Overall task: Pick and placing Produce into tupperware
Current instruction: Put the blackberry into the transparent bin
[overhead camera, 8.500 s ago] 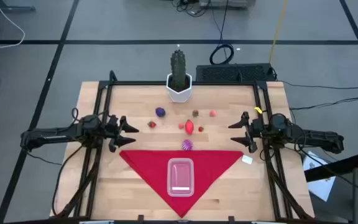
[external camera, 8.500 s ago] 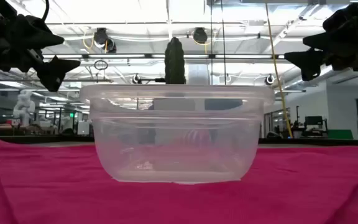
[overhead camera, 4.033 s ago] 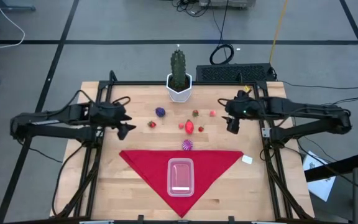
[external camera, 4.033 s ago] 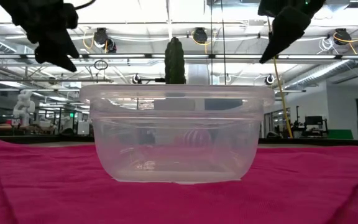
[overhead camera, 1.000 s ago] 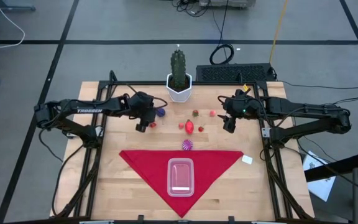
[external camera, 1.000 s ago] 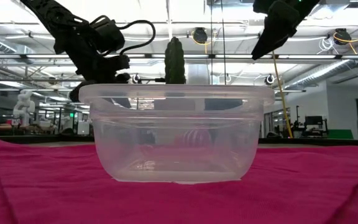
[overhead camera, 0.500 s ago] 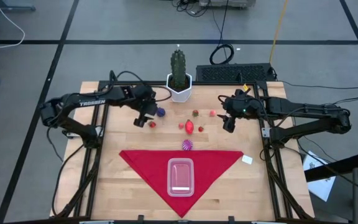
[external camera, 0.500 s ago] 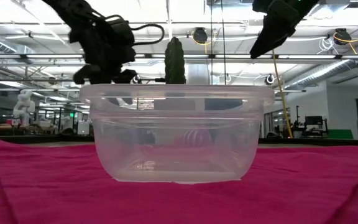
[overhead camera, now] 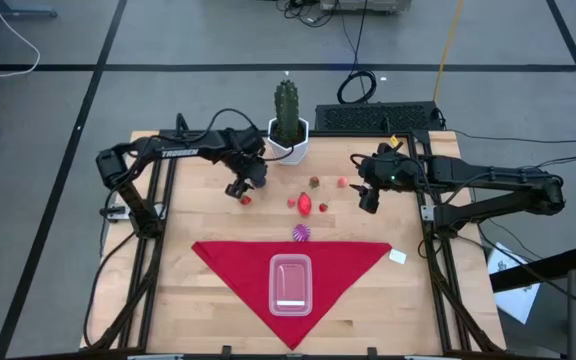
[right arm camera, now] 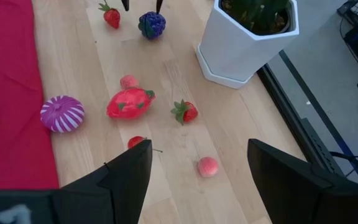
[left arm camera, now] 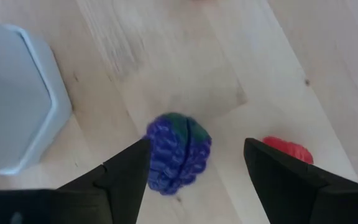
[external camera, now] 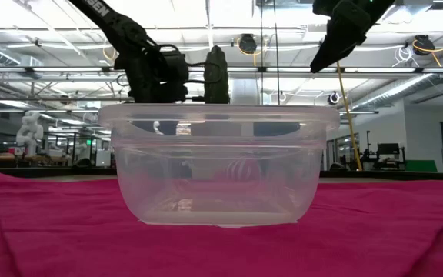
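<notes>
Since half a second ago my left arm has swung further toward the cactus pot (overhead camera: 289, 146), and the left gripper (overhead camera: 248, 180) now hangs right over the purple berry (left arm camera: 178, 152). My left wrist view shows the fingers (left arm camera: 126, 174) spread apart with the berry lying between them, hugging one finger and clear of the other; I can't tell whether it touches. A red strawberry (left arm camera: 288, 151) peeks out beyond the far finger, partly cut off by it. From above, the berry is hidden under the gripper.

My right gripper (overhead camera: 367, 197) hovers by the table's (overhead camera: 188, 290) right side, fingers (right arm camera: 129, 177) wide apart and holding nothing. Ahead of them lie a pink ball (right arm camera: 207, 167), a small strawberry (right arm camera: 186, 111), a red fruit (right arm camera: 130, 102) and the striped piece (right arm camera: 62, 114); another small red piece (right arm camera: 136, 142) sits just past one fingertip, half hidden.

Nearer me than either gripper, the tupperware (overhead camera: 291, 284) sits on the red cloth (overhead camera: 228, 262), well apart from both. Low down, its walls blur everything behind; the striped piece shows faintly through.
</notes>
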Available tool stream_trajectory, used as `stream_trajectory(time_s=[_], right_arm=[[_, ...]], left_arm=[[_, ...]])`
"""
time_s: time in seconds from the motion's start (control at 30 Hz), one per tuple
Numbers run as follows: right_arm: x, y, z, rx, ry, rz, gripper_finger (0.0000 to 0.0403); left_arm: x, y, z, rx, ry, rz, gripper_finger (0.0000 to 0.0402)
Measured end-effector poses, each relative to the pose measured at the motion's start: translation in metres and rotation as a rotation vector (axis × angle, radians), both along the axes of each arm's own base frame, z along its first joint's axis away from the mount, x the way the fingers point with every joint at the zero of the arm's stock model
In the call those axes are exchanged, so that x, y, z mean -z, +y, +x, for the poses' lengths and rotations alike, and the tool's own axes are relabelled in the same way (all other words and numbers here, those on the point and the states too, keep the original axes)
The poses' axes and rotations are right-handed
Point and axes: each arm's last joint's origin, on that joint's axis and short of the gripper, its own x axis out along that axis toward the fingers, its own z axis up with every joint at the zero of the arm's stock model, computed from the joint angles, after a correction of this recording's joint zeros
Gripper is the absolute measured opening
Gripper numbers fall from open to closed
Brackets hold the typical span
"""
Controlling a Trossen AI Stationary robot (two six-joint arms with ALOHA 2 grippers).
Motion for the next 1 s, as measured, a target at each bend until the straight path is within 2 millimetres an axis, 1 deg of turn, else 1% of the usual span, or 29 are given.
stream_trajectory(time_s=[0.7, 1.0], right_arm=[[0.000, 0.000, 0.000, 0.018, -0.010, 0.017, 0.0254], [0.000, 0.000, 0.000, 0.017, -0.010, 0.017, 0.0254]], left_arm=[[0.000, 0.012, -0.007, 0.040, -0.016, 0.003, 0.0266], [0.015, 0.021, -0.009, 0.053, 0.021, 0.011, 0.0266]])
